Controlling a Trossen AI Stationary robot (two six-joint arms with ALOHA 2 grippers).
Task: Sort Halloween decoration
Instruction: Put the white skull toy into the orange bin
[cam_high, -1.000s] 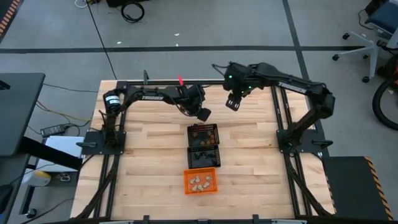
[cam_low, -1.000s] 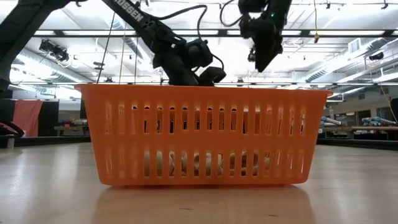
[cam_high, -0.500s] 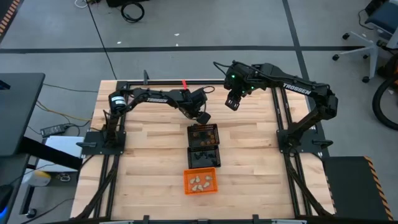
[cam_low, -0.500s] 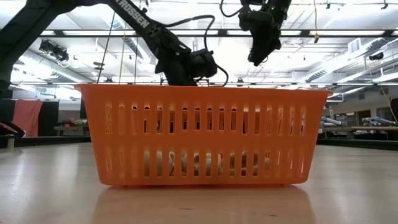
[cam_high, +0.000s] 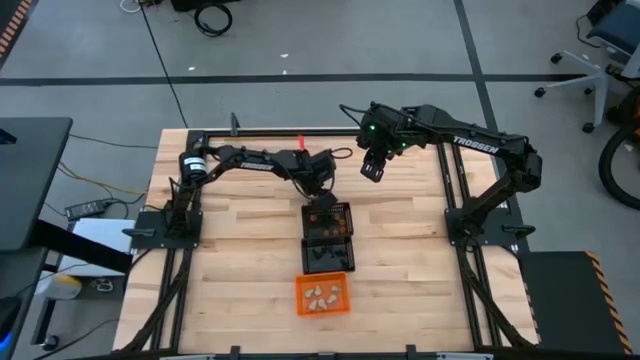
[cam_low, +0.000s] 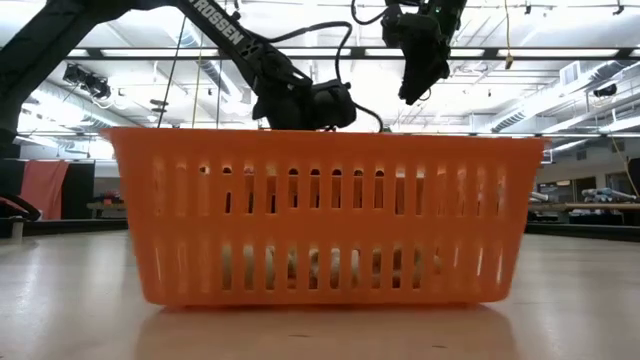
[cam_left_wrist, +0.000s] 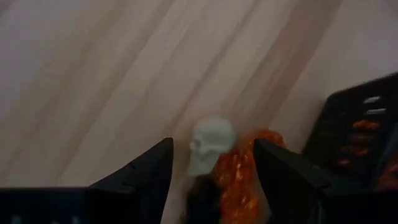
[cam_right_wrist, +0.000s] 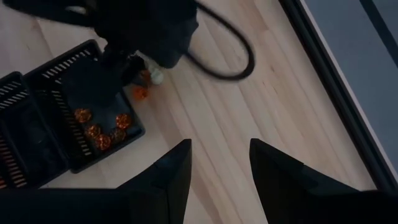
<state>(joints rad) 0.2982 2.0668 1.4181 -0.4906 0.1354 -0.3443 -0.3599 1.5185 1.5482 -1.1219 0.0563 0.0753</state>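
Three baskets stand in a row down the middle of the surface (cam_high: 240, 260): the far mesh basket (cam_high: 327, 217), the middle mesh basket (cam_high: 327, 253) touching it, and the near slatted basket (cam_high: 323, 292) closest to the front edge. Small trinkets (cam_high: 322, 294) lie inside the near basket, and others (cam_right_wrist: 102, 130) lie in the far one. The left claw (cam_high: 320, 190) sits at the far basket's back rim, over a few trinkets (cam_left_wrist: 214, 155) lying on the surface just beside that basket, while the right claw (cam_high: 371, 168) hangs behind and to the right, well apart from the baskets.
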